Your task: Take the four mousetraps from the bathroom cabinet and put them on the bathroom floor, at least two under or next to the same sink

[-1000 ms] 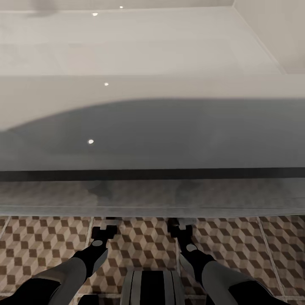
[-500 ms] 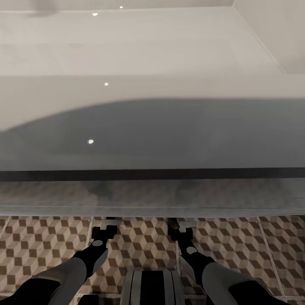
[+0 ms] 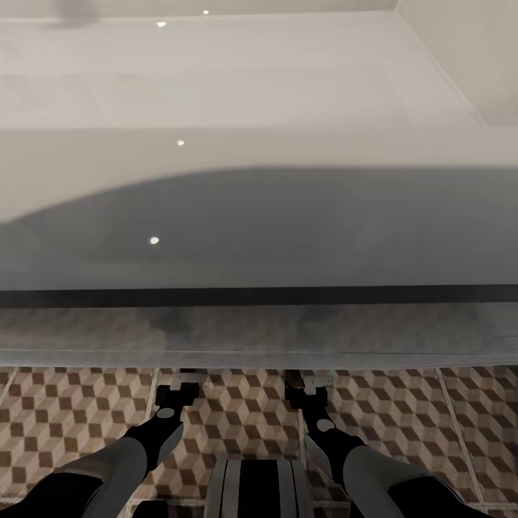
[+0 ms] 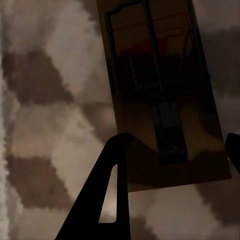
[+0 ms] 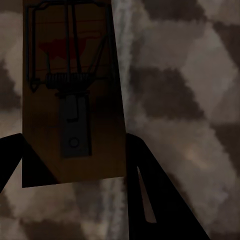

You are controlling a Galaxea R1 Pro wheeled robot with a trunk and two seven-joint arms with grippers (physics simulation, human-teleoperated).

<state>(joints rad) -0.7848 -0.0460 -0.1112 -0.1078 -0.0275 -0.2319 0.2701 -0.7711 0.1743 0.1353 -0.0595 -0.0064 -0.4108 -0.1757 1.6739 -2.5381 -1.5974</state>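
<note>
- Trunk housing (image 3: 257, 489) is seen at the near edge of the head view, between the two grey forearms.
- Left claw (image 3: 180, 380) is reached forward low over the bathroom floor (image 3: 65, 417), its tip hidden under the front edge of the bathroom sink (image 3: 259, 230).
- Right claw (image 3: 306, 380) is held alongside, near the left one, its tip likewise hidden under the sink edge.
- In the left wrist view, the left claw (image 4: 172, 165) is seen spread, with one dark finger (image 4: 107, 200) at one side of a mousetrap (image 4: 165, 95) and the other finger at the frame edge on the opposite side. The near end of the board lies between them; contact cannot be told.
- That mousetrap is seen above the cube-pattern tiles, spring wire and red spot facing the camera.
- In the right wrist view, the right claw (image 5: 75, 165) is also spread, its fingers (image 5: 150, 195) set either side of a second mousetrap (image 5: 72, 90). Whether the board is pinched cannot be told.
- The second mousetrap is seen beside a pale grout line (image 5: 120, 50) of the floor.
- Beyond the claws, the long white sink front spans the head view, shaded grey in its lower part.
- A pale wall (image 3: 460, 50) is seen farthest away, above the sink.
</note>
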